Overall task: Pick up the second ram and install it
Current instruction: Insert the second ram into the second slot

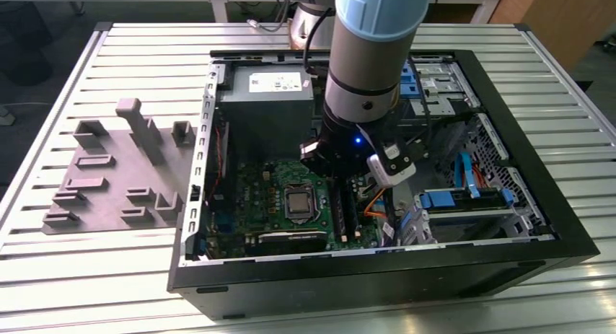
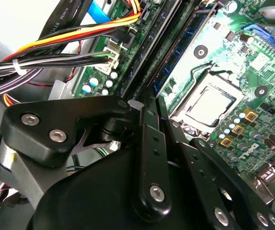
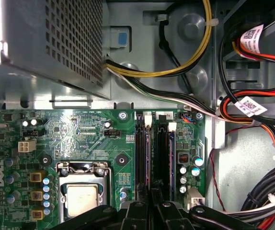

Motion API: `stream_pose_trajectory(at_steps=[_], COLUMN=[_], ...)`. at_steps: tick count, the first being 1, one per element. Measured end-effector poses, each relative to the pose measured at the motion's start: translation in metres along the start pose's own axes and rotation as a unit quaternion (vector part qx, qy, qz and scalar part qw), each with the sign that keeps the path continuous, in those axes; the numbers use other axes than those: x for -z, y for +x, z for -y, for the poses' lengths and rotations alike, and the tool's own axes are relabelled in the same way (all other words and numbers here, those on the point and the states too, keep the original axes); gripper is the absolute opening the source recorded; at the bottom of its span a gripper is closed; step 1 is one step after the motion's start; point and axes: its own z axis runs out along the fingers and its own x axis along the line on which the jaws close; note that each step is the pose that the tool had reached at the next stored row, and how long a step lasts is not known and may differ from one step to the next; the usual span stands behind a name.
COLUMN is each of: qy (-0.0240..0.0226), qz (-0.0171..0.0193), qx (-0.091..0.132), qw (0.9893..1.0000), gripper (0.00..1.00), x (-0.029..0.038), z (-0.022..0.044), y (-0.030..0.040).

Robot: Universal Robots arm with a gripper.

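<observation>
arm upright, gripper over memory sockets

a table of pale slatted metal strips carries everything; a grey moulded tray with raised blocks lies flat on it toward the exterior view's left; just beside it, an open black computer case rests on the slats, motherboard facing up

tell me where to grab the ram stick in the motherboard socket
Take the ram stick by its long upper edge, pinching across its flat faces, from straight above: it stands on edge among the black sockets, leaving only that edge free.
</observation>
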Motion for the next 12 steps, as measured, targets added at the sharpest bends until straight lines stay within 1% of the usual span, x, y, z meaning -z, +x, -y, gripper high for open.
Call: stream_pose_trajectory(at_steps=[8,9,12], qy=[0.0005,0.0005,0.0007], qz=[0.0,0.0,0.0], qx=[0.0,0.0,0.0], qw=[1.0,1.0,1.0], gripper=[0.15,0.22,0.22], x=[-0.0001,-0.0001,-0.0001], z=[0.0,0.0,0.0], y=[0.0,0.0,0.0])
